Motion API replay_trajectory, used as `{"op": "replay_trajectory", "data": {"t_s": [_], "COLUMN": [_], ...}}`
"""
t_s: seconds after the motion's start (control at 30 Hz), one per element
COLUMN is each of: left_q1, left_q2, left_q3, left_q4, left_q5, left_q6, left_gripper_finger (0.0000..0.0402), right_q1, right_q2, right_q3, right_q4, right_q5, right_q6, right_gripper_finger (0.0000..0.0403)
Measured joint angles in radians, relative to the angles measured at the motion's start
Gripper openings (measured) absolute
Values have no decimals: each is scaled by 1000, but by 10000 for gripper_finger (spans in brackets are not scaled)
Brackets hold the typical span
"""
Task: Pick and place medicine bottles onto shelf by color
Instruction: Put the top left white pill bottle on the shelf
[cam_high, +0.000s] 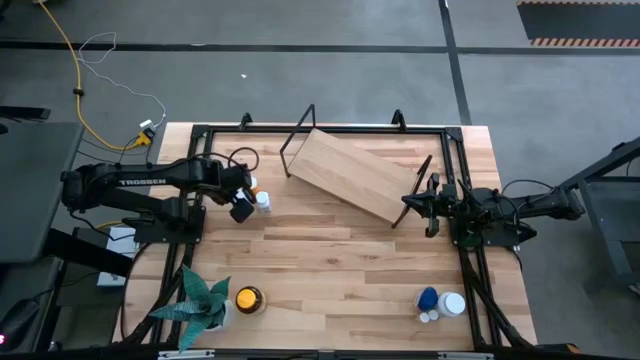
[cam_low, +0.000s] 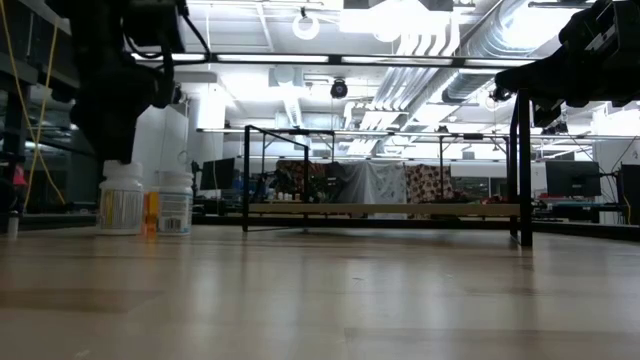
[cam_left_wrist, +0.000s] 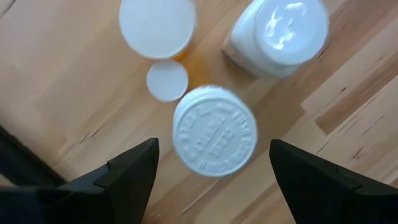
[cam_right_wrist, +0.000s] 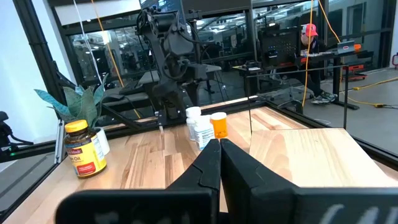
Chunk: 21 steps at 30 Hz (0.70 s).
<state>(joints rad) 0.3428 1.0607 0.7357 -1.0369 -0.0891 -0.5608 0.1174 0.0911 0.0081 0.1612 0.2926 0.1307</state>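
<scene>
Several bottles stand in a cluster at the table's left (cam_high: 258, 195). In the left wrist view they are a white-capped bottle (cam_left_wrist: 214, 138), an orange one under a white cap (cam_left_wrist: 157, 25), a small white cap (cam_left_wrist: 166, 79) and a white bottle (cam_left_wrist: 283, 34). My left gripper (cam_left_wrist: 214, 171) is open and points down over the nearest white cap. Its fingers stand on either side of the cap, apart from it. The shelf (cam_high: 355, 172) stands slanted on the table's far middle. My right gripper (cam_right_wrist: 219, 152) is shut, beside the shelf's right wire frame (cam_high: 425, 180).
An amber bottle with a yellow cap (cam_high: 248, 299) stands beside a green plant (cam_high: 200, 300) near the near-left corner. Blue and white bottles (cam_high: 440, 303) stand at the near right. Black frame rails (cam_high: 470, 270) run along the table's sides. A person (cam_right_wrist: 309, 37) is beyond the table.
</scene>
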Motion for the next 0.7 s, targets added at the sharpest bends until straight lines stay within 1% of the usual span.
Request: {"op": "replay_trajectory", "data": {"t_s": [0.53, 0.6, 0.7], "left_q1": [0, 0, 0], "left_q2": [90, 90, 90], "left_q3": [0, 0, 0], "left_q4": [43, 43, 47], "left_q5": [-1, -4, -9], "left_q6": [41, 41, 41], "left_gripper_finger": [296, 291, 273], "right_q1": [0, 0, 0], "right_q2": [0, 0, 0], "right_q3": [0, 0, 0], "right_q4": [0, 0, 0], "right_q5": [0, 0, 0], "right_q6": [0, 0, 0], "right_gripper_finger": [0, 0, 0]}}
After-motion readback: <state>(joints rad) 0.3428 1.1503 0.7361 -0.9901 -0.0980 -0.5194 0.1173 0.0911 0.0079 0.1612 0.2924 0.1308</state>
